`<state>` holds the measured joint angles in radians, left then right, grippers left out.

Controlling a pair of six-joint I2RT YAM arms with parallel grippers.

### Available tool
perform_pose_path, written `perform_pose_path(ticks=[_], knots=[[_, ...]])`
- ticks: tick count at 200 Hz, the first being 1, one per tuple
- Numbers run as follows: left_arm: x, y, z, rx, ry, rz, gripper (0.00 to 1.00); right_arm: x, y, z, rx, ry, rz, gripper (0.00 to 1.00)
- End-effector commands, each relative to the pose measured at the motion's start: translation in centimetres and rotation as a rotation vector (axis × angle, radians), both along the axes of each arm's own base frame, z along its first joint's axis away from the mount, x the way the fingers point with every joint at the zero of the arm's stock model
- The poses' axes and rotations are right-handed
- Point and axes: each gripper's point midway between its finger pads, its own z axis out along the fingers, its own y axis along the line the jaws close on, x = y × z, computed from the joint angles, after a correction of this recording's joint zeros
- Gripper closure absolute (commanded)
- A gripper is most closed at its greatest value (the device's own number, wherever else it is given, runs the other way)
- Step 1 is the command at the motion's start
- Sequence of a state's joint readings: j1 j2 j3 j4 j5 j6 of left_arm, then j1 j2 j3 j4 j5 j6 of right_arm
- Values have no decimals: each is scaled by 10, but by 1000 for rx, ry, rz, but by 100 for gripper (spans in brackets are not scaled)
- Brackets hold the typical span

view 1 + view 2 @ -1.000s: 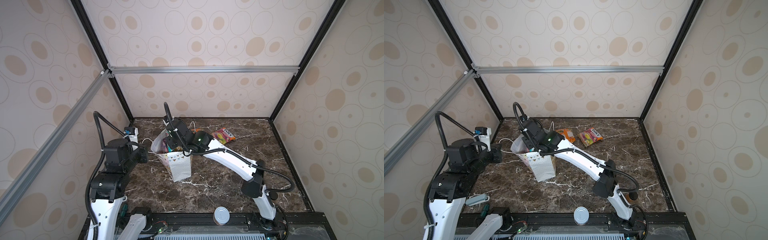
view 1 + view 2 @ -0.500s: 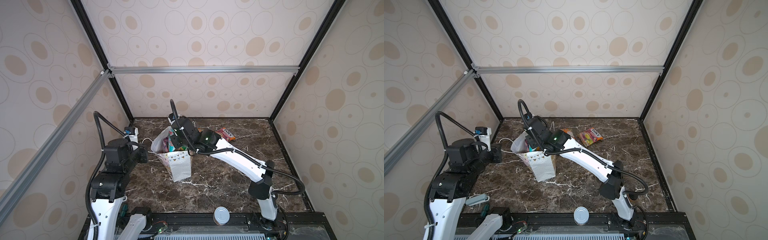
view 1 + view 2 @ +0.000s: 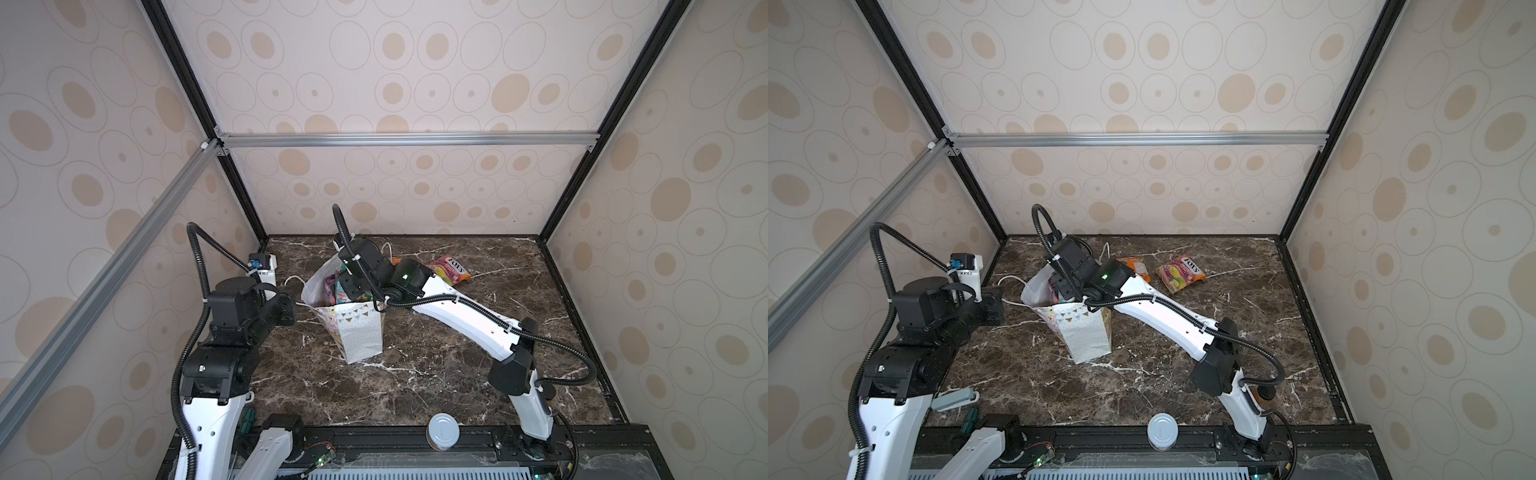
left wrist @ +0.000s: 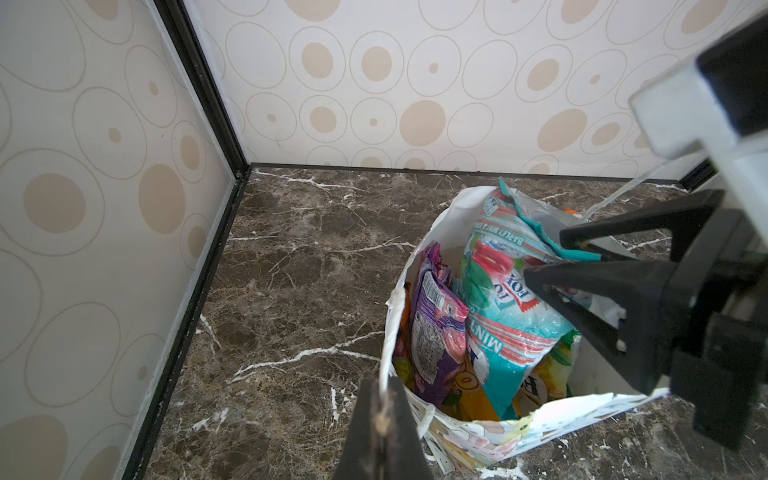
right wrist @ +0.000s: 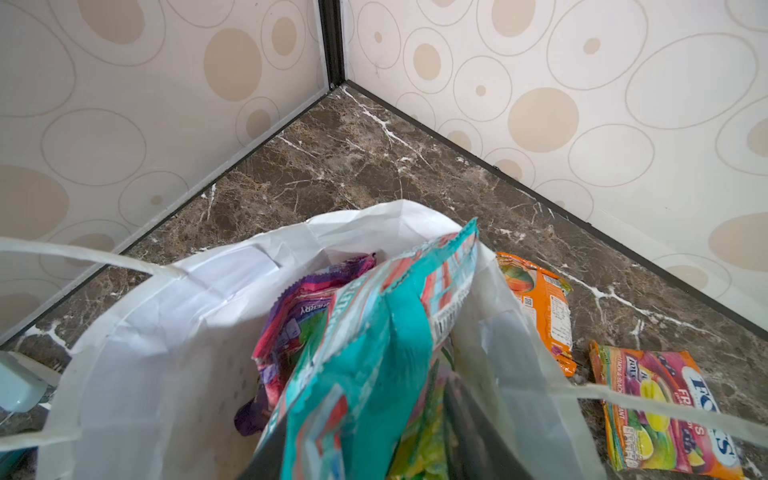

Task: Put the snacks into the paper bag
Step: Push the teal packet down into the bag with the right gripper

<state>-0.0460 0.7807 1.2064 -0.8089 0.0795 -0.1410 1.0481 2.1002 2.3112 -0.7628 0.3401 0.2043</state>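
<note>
Dark marble tabletop (image 3: 415, 374) inside patterned walls is our stage, and we place everything by the paper bag (image 3: 361, 332), which stands upright on it. Our left gripper (image 4: 380, 395) is clamped tight on the bag's white cord handle (image 4: 386, 345), pulling the mouth wide. Our right gripper (image 4: 544, 257) sits over the bag's mouth with its jaws partly parted and a corner of the teal packet (image 4: 511, 324) lying between them (whether the pads press it, we cannot tell). That packet stands inside the bag beside a purple packet (image 4: 432, 316), its top poking above the rim. An orange packet (image 3: 1133, 266) and a pink-and-yellow packet (image 3: 1179, 272) lie on the marble just behind the bag. We judge this to be the release. We should spread the jaws fully, then lift straight up out of the mouth, so no finger drags the teal packet out or snags the other handle (image 5: 665, 397).
</note>
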Motion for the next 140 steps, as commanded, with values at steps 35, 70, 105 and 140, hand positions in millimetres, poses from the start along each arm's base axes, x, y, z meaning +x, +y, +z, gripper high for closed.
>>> perform_pose_path(ticks=[35,70,105,140], knots=[[0,1,16,9,-55,-3,100,-13,3,48,108,-69,50,41],[1,1,19,14,-53,-4,100,0,16,31,39,-74,44,45],[0,1,20,20,-53,-3,100,-7,33,2,8,-6,124,59],[0,1,20,23,-52,-5,100,-25,42,-24,-19,98,277,68]])
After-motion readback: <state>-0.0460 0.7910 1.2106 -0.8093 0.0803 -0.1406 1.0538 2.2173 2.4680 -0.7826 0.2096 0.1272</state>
